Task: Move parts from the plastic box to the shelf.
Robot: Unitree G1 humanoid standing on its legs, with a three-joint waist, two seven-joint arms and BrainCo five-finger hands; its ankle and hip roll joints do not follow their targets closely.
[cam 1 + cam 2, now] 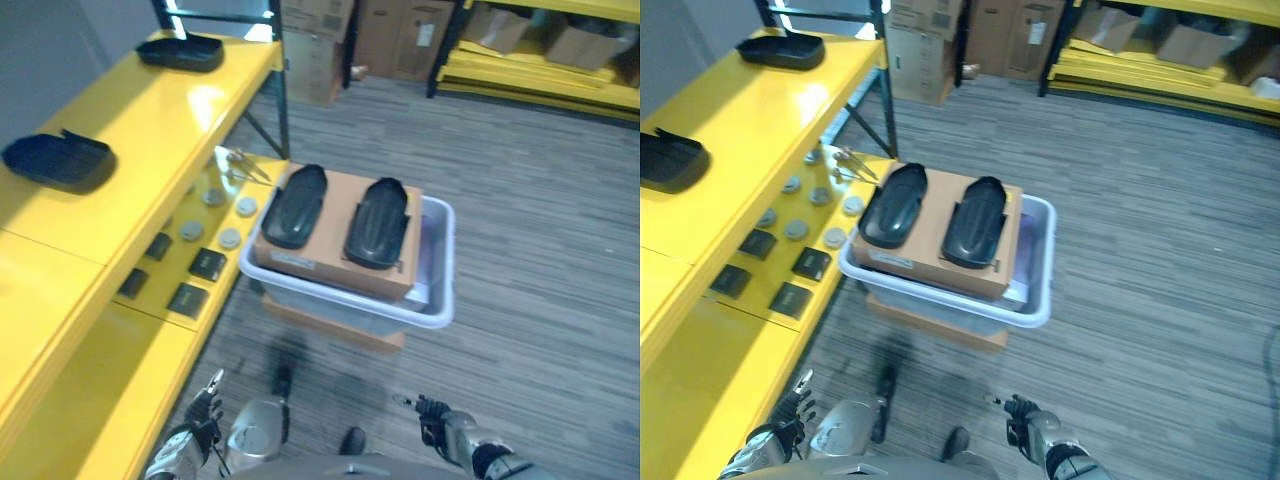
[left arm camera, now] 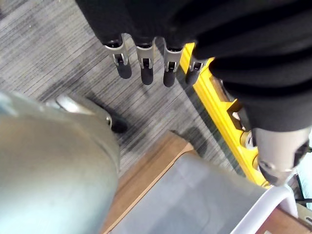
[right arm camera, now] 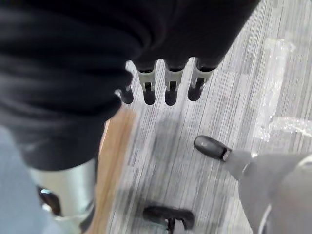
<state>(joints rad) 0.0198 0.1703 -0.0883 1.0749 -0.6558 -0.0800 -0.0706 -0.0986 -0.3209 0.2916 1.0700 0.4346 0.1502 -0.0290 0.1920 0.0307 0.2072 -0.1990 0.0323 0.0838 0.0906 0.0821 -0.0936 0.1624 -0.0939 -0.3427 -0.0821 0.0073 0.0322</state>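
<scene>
Both hands hang low and hold nothing: the left hand (image 1: pixel 195 425) sits at the bottom left of the head views, the right hand (image 1: pixel 440 425) at the bottom right, and each wrist view shows its fingers (image 2: pixel 144 63) straight and relaxed, touching nothing. Ahead of them, well apart, stands the plastic box (image 1: pixel 435 300), raised on a brown base just beside the shelf (image 1: pixel 130 140). A carton (image 1: pixel 340 235) lies across the box, and on it rest two dark parts (image 1: pixel 296 205), side by side and apart, their long axes running away from the robot and leaning slightly to its right. The parts lie forward of both hands and roughly between them; the left part looks nearer the left hand, the other part (image 1: pixel 378 222) nearer the right, so a reach straight ahead by either arm seems the likely opening move. The shelf runs along the robot's left, which favours the left arm for placing. Its top already bears two similar dark parts (image 1: pixel 58 160), one near and one far (image 1: pixel 182 50), with bare yellow surface between them. The lower level holds small grey discs (image 1: pixel 212 215) and dark squares (image 1: pixel 185 280).
</scene>
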